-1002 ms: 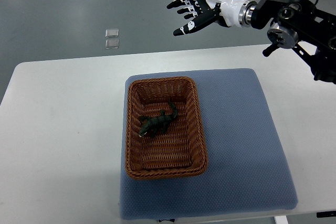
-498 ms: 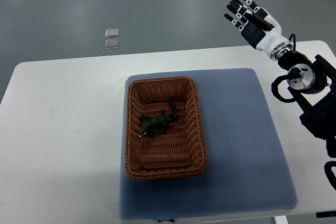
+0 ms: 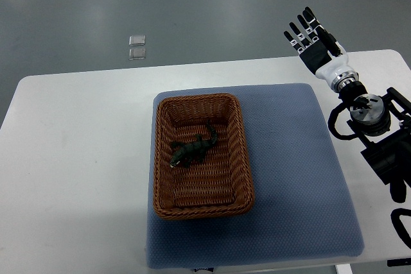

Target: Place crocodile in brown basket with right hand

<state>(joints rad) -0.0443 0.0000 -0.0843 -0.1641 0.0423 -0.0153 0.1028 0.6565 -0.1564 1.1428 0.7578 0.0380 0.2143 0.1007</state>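
**Asker:** Where is the crocodile [image 3: 192, 151] lying?

**Me:** It is lying inside the brown basket [image 3: 156, 158], on the woven floor near the middle. It is slanting across the weave and touching nothing else. As I am judging it, the placing is done, since the toy is sitting fully below the rim.

**Asker:** And what is your right hand [image 3: 314, 44] doing?

**Me:** I am holding it up at the far right, beyond the far corner of the blue pad [image 3: 295, 178] and well apart from the basket. My fingers [image 3: 306, 27] are stretching out straight and slightly spread, and they are gripping nothing.

**Asker:** Why are you holding it flat and so far off?

**Me:** An empty, open hand off to the side is giving the basket free room, so I am not risking a knock against its wall or the toy. That is my reading of it, not something I am seeing proved.

**Asker:** Why is the basket sitting on the pad and not on the bare worktop [image 3: 70, 158]?

**Me:** I am guessing the soft pad is steadying it against sliding. My left arm is not showing anywhere.
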